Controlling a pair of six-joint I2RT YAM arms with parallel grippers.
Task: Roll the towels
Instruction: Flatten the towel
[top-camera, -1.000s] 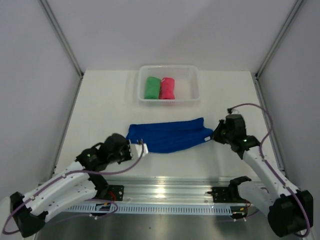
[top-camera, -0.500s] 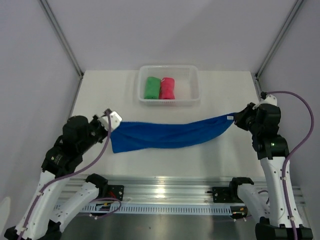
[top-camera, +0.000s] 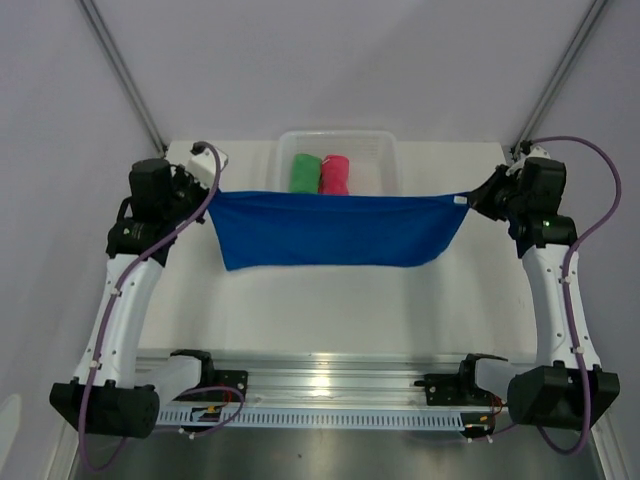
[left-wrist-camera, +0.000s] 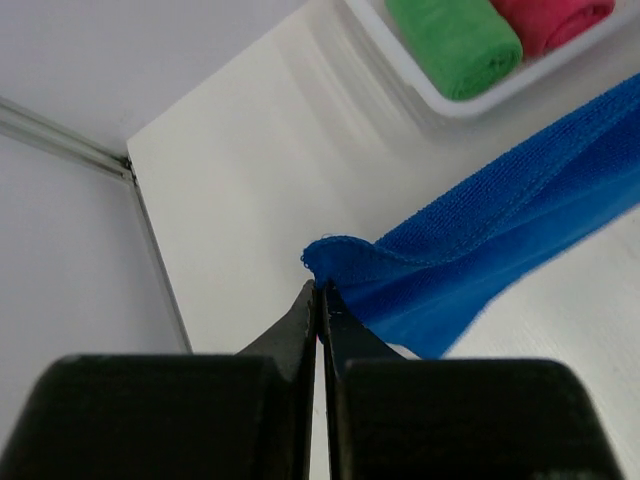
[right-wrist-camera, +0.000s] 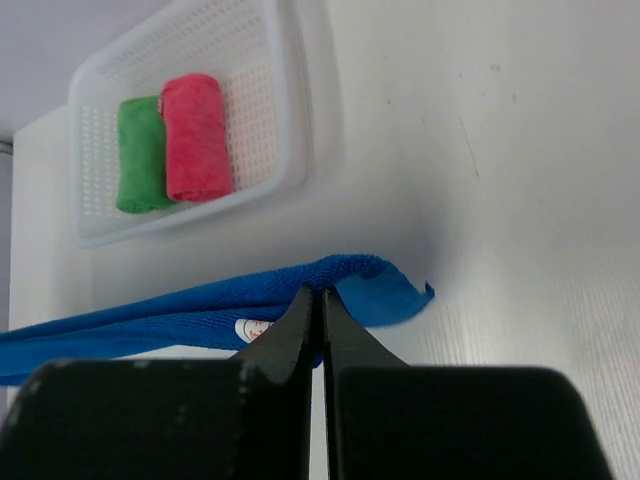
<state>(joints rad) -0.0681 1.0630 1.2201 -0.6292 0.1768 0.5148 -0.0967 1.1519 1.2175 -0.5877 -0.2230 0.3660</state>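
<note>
We hold the blue towel (top-camera: 335, 230) taut before the basket (top-camera: 388, 168), left gripper (top-camera: 213, 191) and right gripper (top-camera: 469, 200) clamped on its corners; seemingly shallow pinches may slip.

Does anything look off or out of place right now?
Nothing stands out. The blue towel hangs stretched between the left end effector and right end effector; the green towel and pink towel lie rolled in the basket.

Spread taut between both sets of fingers: blue towel (top-camera: 335, 230), hanging below them. Left gripper (top-camera: 214, 192) pinches one top corner, right gripper (top-camera: 470, 200) the other. Beyond fingers: basket (top-camera: 391, 163) with green towel (top-camera: 304, 173) and pink-red towel (top-camera: 335, 174), rolled, touching.
</note>
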